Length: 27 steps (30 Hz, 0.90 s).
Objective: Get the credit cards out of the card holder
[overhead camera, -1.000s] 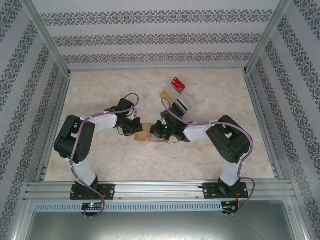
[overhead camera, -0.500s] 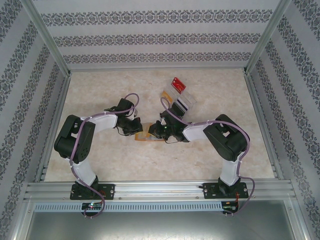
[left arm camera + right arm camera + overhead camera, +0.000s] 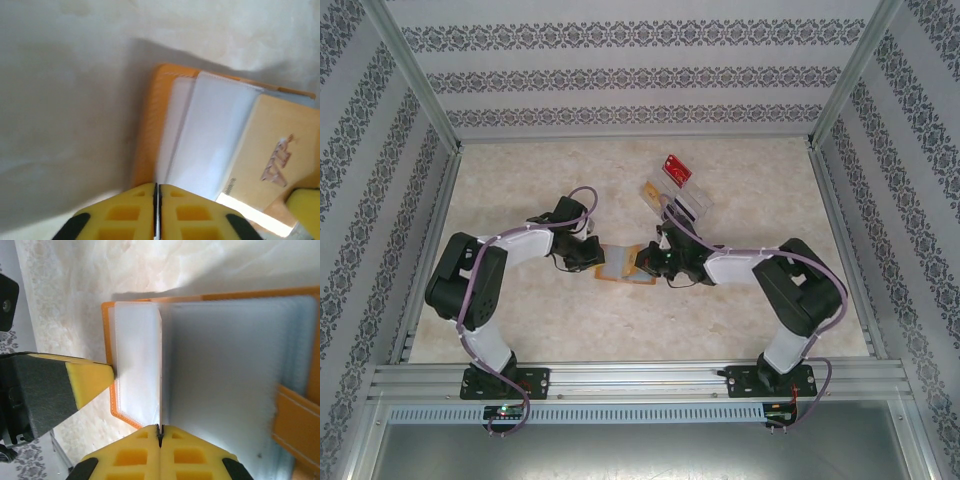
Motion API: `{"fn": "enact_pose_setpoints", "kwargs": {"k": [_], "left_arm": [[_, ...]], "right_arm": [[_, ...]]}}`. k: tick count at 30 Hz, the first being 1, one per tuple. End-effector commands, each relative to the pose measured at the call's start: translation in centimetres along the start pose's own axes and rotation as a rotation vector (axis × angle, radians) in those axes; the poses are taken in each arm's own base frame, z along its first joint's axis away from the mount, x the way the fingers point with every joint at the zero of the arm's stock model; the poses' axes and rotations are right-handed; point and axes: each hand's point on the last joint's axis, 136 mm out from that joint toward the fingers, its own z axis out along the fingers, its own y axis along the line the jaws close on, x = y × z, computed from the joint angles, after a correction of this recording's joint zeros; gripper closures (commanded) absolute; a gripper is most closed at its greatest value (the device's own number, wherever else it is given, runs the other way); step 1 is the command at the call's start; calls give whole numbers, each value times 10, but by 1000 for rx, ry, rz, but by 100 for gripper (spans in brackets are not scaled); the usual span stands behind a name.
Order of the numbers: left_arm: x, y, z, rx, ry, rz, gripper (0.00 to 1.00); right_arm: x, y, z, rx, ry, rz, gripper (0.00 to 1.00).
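The orange-tan card holder (image 3: 620, 265) lies open on the table between both grippers. My left gripper (image 3: 156, 192) is shut on the near edge of one of its see-through pocket pages (image 3: 210, 135). From the other side my right gripper (image 3: 160, 432) is shut on a thin tan card, which stands upright and edge-on. The left gripper's yellow fingertip (image 3: 92, 377) touches the holder's left edge. The tan card's printed logo (image 3: 277, 155) shows beside the pages. A pale credit card (image 3: 690, 206) with a dark stripe lies in the clear tray. Any other cards inside the holder are hidden.
The clear plastic tray (image 3: 677, 195) sits just behind the right gripper, with a red card (image 3: 676, 168) at its far end. Patterned walls and metal rails enclose the marble-look table (image 3: 520, 190). Open tabletop lies to the left and front.
The right arm has swung its elbow to the right and drawn the tan card that way, out of the holder's pocket. The left gripper has stayed at the holder's left edge.
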Motion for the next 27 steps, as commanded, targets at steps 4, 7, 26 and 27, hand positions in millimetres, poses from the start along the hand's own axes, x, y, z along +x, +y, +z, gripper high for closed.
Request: {"fn": "enact_pose_setpoints", "kwargs": {"k": [4,7,26,27], "left_arm": [[-12,-25,-60,26,-112,49,66],[-20,-20,-82,-8,-178,37,52],[-19,48,-134,-214,-414,5,0],[-16,49,-135,-215,-412,10,0]], "right_arm": [[-11,4,-48,100,-63,-241,100],[-18,21,-70,111,-95,-353,100],[-91,77,-125,415,-120,-810,100],[-98,78,-121,425,-116,-817,100]]}}
